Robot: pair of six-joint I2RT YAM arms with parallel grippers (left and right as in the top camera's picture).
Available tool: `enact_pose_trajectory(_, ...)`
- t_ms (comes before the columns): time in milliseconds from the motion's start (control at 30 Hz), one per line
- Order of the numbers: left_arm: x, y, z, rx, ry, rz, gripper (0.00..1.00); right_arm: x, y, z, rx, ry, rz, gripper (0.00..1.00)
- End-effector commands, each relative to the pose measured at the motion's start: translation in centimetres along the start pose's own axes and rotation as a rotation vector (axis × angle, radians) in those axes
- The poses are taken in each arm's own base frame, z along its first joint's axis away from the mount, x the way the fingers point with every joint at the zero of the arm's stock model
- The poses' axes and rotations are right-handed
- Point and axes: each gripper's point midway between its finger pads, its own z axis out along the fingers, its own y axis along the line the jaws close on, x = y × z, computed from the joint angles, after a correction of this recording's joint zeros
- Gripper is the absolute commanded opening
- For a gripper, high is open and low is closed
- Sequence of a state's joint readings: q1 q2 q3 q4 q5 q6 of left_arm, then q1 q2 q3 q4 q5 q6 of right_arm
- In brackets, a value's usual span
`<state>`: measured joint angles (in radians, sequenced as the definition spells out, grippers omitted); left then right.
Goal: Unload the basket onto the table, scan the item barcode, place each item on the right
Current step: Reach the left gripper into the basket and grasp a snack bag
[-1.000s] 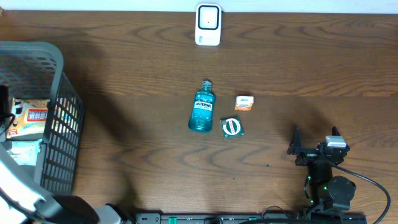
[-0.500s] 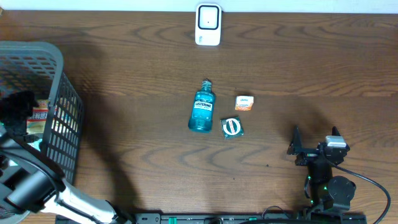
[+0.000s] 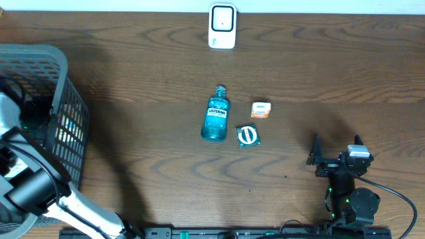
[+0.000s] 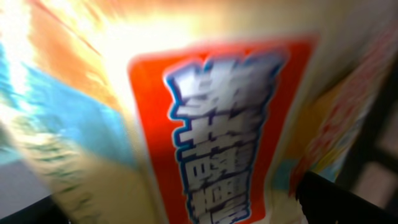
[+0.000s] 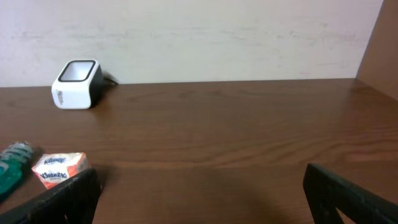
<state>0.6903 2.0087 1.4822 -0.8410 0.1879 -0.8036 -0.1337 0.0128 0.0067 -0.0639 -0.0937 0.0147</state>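
A package with a red label and blue-edged white characters (image 4: 217,124) fills the left wrist view, blurred and very close. My left gripper (image 4: 186,214) is open just in front of it, with only one dark fingertip (image 4: 348,199) clear at the lower right. In the overhead view the left arm (image 3: 20,133) reaches down into the grey basket (image 3: 63,73) and hides the package. The white barcode scanner (image 3: 222,26) stands at the table's far edge, also visible as scanner (image 5: 76,84). My right gripper (image 3: 335,159) rests open and empty at the front right, right gripper (image 5: 202,199).
On the table's middle lie a blue Listerine bottle (image 3: 216,118), a small Kleenex pack (image 3: 261,110) and a square green item (image 3: 248,135). The bottle (image 5: 12,165) and the pack (image 5: 59,169) sit left of the right gripper. The basket occupies the left edge.
The left arm has moved down into the basket, covering the packages that showed there a second ago. The right arm and the table items have not moved.
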Motion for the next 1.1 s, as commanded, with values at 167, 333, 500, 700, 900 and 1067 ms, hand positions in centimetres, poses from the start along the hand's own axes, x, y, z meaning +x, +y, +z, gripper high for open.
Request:
enact_pose_trajectory(167, 0.5, 3.7, 2.1, -0.164, -0.038, 0.033, 0.81, 0.1, 0.0, 0.0, 0.000, 0.001, 0.007, 0.99)
enact_pose_trajectory(333, 0.4, 4.4, 1.5, -0.188, -0.047, 0.028, 0.14, 0.1, 0.0, 0.0, 0.000, 0.001, 0.007, 0.99)
enact_pose_trajectory(500, -0.3, 3.7, -2.5, -0.114, -0.112, 0.039, 0.07, 0.1, 0.0, 0.0, 0.000, 0.001, 0.007, 0.99)
enact_pose_trajectory(700, -1.1, 2.5, -12.2, 0.087, -0.298, 0.023, 0.07, 0.1, 0.0, 0.0, 0.000, 0.001, 0.007, 0.99)
enact_pose_trajectory(900, 0.4, 2.6, -24.4, 0.355, -0.540, 0.021, 0.08, 0.1, 0.0, 0.0, 0.000, 0.001, 0.007, 0.99)
enact_pose_trajectory(1067, 5.8, 2.2, -33.1, 0.661, -0.635, 0.104, 0.07, 0.1, 0.0, 0.0, 0.000, 0.001, 0.007, 0.99)
